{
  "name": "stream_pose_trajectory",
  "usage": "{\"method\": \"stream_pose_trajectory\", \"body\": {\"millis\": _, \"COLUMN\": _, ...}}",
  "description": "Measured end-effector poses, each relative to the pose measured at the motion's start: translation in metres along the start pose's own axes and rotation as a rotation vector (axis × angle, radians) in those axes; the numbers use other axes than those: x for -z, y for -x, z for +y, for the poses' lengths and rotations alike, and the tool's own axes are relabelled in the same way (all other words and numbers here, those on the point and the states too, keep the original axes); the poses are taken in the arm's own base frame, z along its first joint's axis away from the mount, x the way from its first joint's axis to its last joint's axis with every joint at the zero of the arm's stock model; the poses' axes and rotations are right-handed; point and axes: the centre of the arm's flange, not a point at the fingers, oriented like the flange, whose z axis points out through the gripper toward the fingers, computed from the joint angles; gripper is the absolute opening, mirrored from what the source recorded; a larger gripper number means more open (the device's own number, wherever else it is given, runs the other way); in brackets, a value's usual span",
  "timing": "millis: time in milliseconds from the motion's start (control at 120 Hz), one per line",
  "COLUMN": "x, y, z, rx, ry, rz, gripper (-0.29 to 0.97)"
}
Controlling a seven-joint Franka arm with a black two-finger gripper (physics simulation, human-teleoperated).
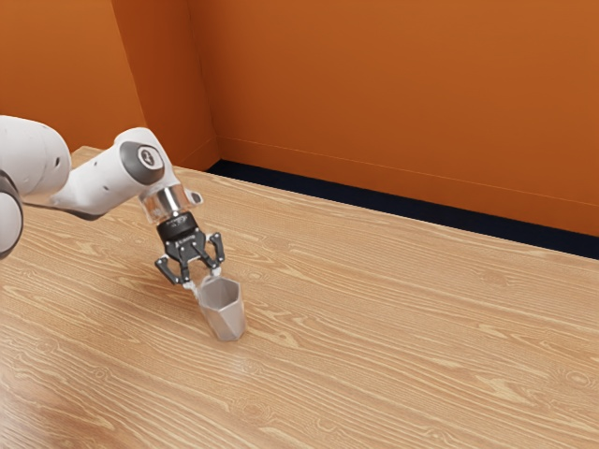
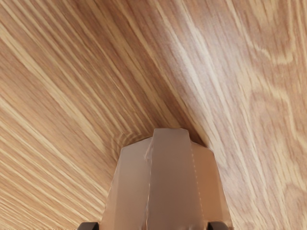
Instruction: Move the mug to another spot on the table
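I read this as the carry step. The gripper (image 1: 205,277) is spread wide and clamped on the mug (image 1: 225,313), one fingertip (image 2: 218,225) pressed to each flank near the rim. The mug sits low over the worktop (image 1: 421,318), toward the exterior view's left. It leans in line with my hand, its base at or just off the wood; I cannot tell which. Next I would raise it clear, then carry it across to open wood and set it down level. The mug is pale grey, faceted, narrowing toward its base, with no handle that I can make out.
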Motion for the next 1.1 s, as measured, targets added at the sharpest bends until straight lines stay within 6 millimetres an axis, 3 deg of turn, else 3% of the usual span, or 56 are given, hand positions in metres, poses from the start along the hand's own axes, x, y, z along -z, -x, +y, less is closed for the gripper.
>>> {"method": "stream_pose_trajectory", "body": {"millis": 142, "x": 0.000, "y": 0.002, "z": 0.001, "rx": 0.008, "ry": -0.002, "rz": 0.000, "gripper": 0.45}}
{"method": "stream_pose_trajectory", "body": {"millis": 333, "x": 0.018, "y": 0.019, "z": 0.004, "rx": -0.005, "ry": -0.001, "rz": 0.045, "gripper": 0.59}}
{"method": "stream_pose_trajectory", "body": {"millis": 517, "x": 0.063, "y": 0.077, "z": 0.012, "rx": -0.085, "ry": -0.013, "rz": 0.190, "gripper": 0.64}}
{"method": "stream_pose_trajectory", "body": {"millis": 642, "x": 0.098, "y": 0.132, "z": 0.015, "rx": -0.170, "ry": -0.055, "rz": 0.349, "gripper": 0.66}}
{"method": "stream_pose_trajectory", "body": {"millis": 767, "x": 0.129, "y": 0.169, "z": 0.012, "rx": -0.259, "ry": -0.112, "rz": 0.503, "gripper": 0.67}}
{"method": "stream_pose_trajectory", "body": {"millis": 933, "x": 0.193, "y": 0.226, "z": 0.027, "rx": -0.440, "ry": -0.180, "rz": 0.752, "gripper": 0.67}}
{"method": "stream_pose_trajectory", "body": {"millis": 1100, "x": 0.199, "y": 0.253, "z": 0.039, "rx": -0.563, "ry": -0.246, "rz": 0.820, "gripper": 0.68}}
